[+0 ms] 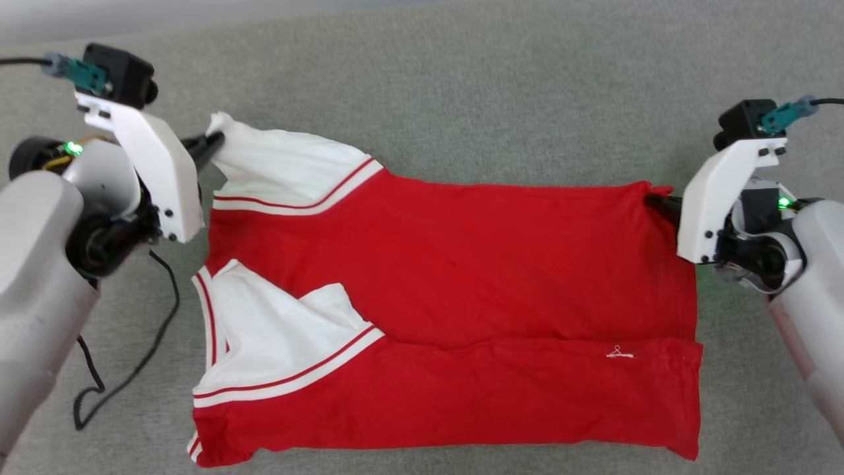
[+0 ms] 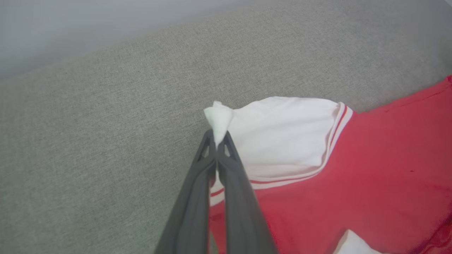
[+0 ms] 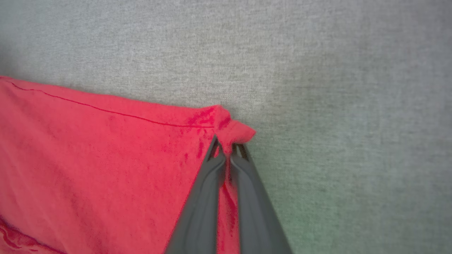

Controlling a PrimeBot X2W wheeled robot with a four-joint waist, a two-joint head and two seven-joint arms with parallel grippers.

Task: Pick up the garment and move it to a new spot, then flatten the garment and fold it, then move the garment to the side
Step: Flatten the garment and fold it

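Grey woven surface beneath red garment

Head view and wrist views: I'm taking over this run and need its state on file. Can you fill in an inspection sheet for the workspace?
Surface: grey woven cloth surface, no stains seen.
Job's things: red shirt spread out, white sleeves toward the robot's left, a crease along its near part.
Clutter: nothing seen.
Grippers: left gripper shut on the far white sleeve at its tip; right gripper shut on the shirt's far red corner.
Cables: loose black cable lying on the surface beside the left arm, clear of the shirt.
Surroundings: pale strip beyond the far edge; cannot tell what it is.
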